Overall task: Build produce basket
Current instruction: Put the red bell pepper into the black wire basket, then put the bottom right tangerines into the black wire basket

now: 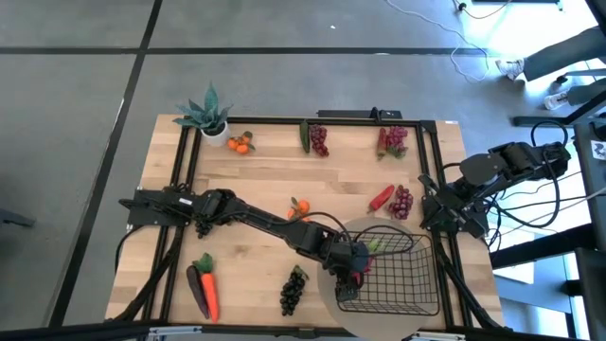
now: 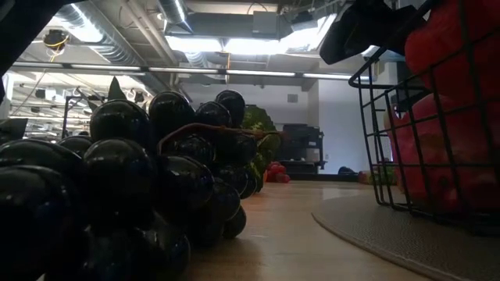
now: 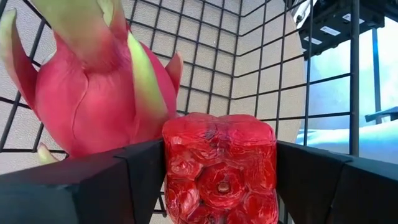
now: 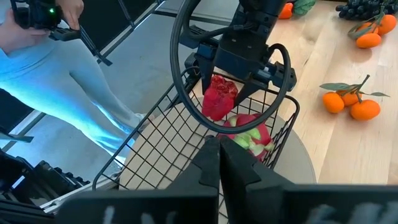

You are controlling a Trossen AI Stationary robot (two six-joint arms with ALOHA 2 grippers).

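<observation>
The surface (image 1: 256,170) carries most of the produce outside the basket (image 1: 407,284), which sits on its round mat (image 2: 391,234) at the near right. Inside lies a dragon fruit (image 3: 93,93); the left pincer (image 3: 217,180) grips a red fruit (image 3: 219,168) over it. The right pincer (image 4: 219,168), closed, waits alongside. Tangerines (image 1: 240,144), grapes (image 1: 294,290), carrot (image 1: 207,289), eggplant (image 1: 195,289) and chili (image 1: 381,198) remain. The red fruit's kind is unclear.

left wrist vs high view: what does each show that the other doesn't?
Left wrist only: the left gripper's fingers clamped on a red knobbly fruit, close beside the dragon fruit inside the basket.
High view only: the right gripper parked at the table's right edge, dark grapes, carrot, tangerines on the table.
Both: the basket, with the left gripper inside it.
</observation>
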